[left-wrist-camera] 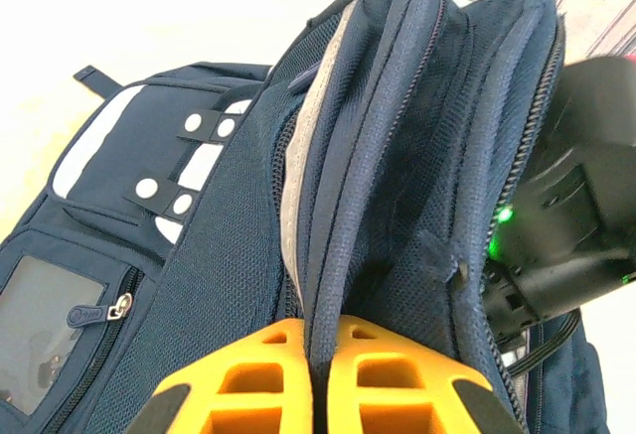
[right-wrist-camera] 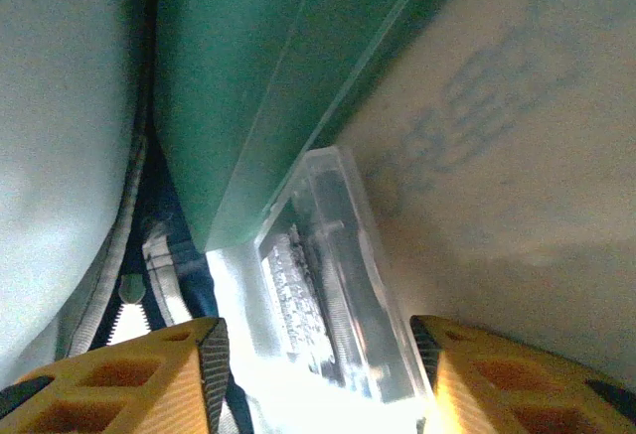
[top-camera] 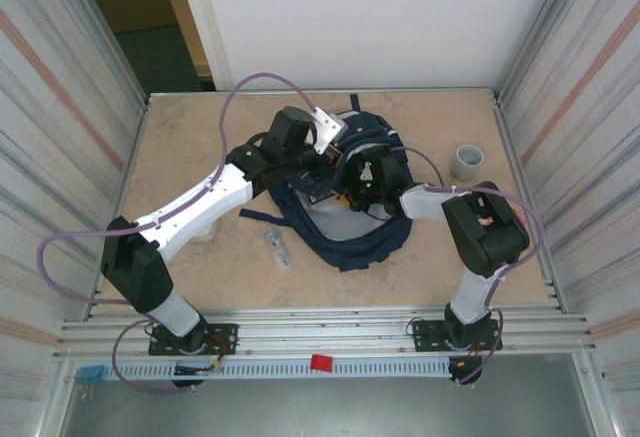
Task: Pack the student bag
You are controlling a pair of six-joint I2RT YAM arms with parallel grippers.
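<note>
Grey cup (top-camera: 465,162), clear plastic item (top-camera: 277,248), tan table (top-camera: 180,147)

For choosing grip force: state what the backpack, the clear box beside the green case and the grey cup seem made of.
Student bag: woven navy fabric, matte; mesh weave and stitched zippers visible.
Clear box: probably hard transparent plastic, glossy; contents show through.
Grey cup: likely plastic, matte; too small to be sure.

Beige table (top-camera: 180,147), striped walls (top-camera: 50,107)
</note>
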